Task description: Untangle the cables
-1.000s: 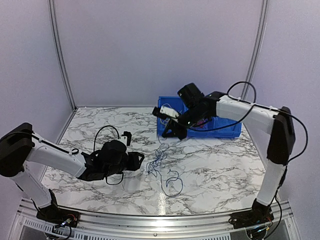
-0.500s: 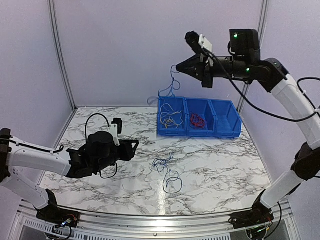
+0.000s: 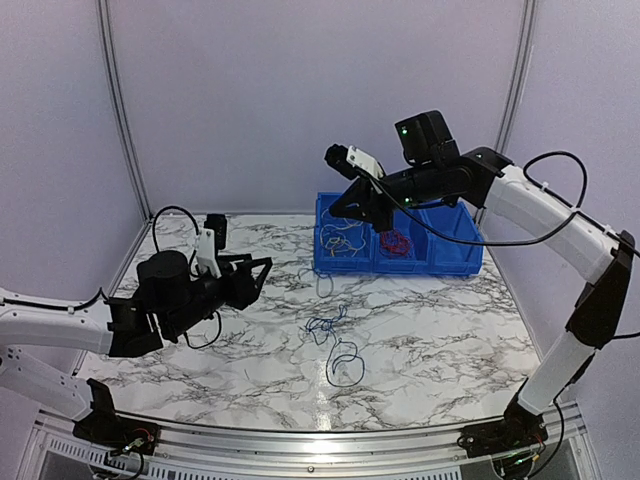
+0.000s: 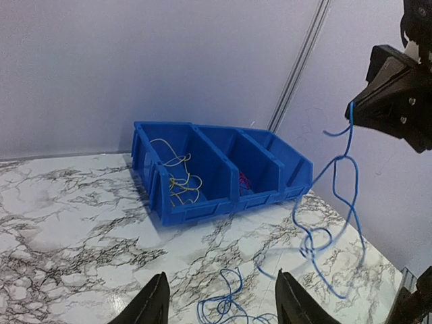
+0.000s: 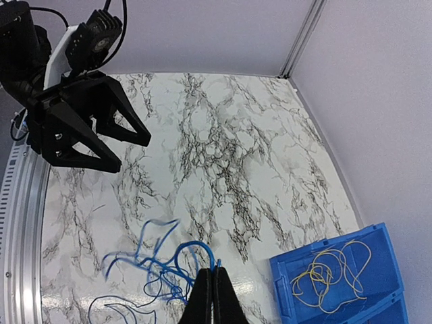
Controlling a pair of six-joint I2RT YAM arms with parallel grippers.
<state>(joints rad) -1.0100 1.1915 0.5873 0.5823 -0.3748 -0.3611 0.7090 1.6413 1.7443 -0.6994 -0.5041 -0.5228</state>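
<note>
**Holding One Blue Strand Above the Rest**

The right gripper point(image 5: 212, 277) was clenched on a single blue cable point(image 4: 350, 138), pinched right at the fingertips. The strand hung below them in loose loops and kinks. It looked nearly weightless and quite limp, with just enough spring to keep its curls, so it would likely swing and snag rather than drop straight. Being so thin, it could slip from a grip unless caught squarely between the pads. A hold near a free end, or on a plain run away from any crossing, seemed the safest choice.

Beneath those fingers, more blue cable point(image 3: 322, 328) lay in a small coil on the marble table point(image 3: 450, 340). Whether it joined the hanging strand could not be told. The left gripper point(image 4: 221, 280) stood released and held nothing, its fingers spread and pointing toward that coil but apart from it. Beyond both sets of fingers sat the blue bin point(image 3: 440, 262). It had yellow-white cables point(image 4: 177, 179) in the compartment on the left gripper's side and red cables point(image 3: 397, 242) in the middle one.
</note>
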